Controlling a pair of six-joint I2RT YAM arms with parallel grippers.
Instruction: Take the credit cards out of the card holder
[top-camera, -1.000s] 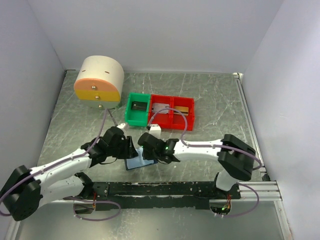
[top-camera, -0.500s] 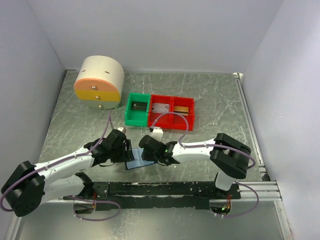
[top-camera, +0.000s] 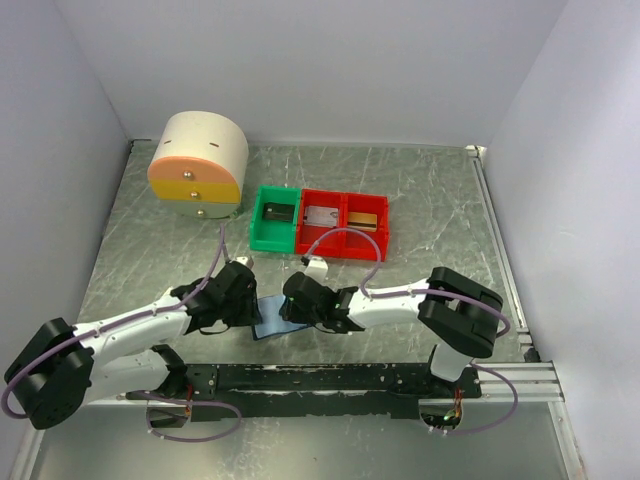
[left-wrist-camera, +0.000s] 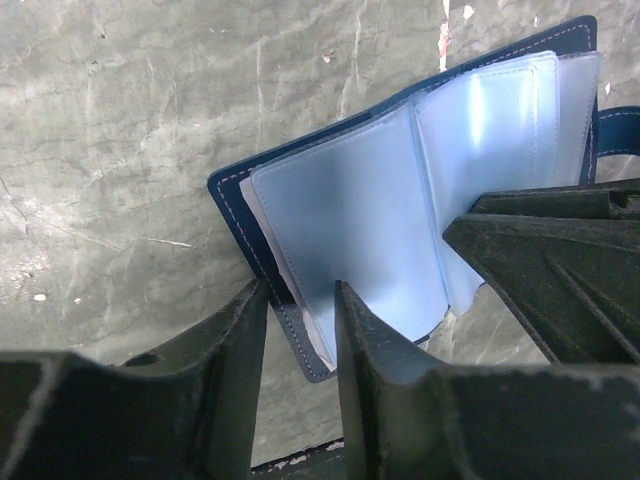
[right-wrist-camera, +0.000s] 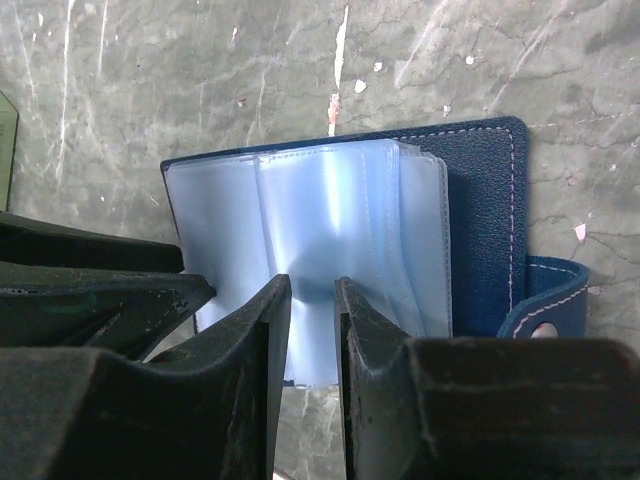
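Observation:
The card holder lies open on the table between my two grippers. Its navy cover and pale blue sleeves face up, and the sleeves that show look empty. The strap tab sticks out on one side. My left gripper stands open with the holder's left edge between its jaws. My right gripper is narrowly open, its tips pressing down on the sleeves. A pale grey credit card and a gold-tan one lie in the red bin.
A green bin with a dark item in it adjoins the red bin. A cream round drawer unit stands at the back left. White walls close in the table, and a black rail runs along its near edge.
The left gripper has shifted a little toward the holder's edge, its jaws narrowing. The right gripper has edged along the sleeves. The holder stays open on the table.

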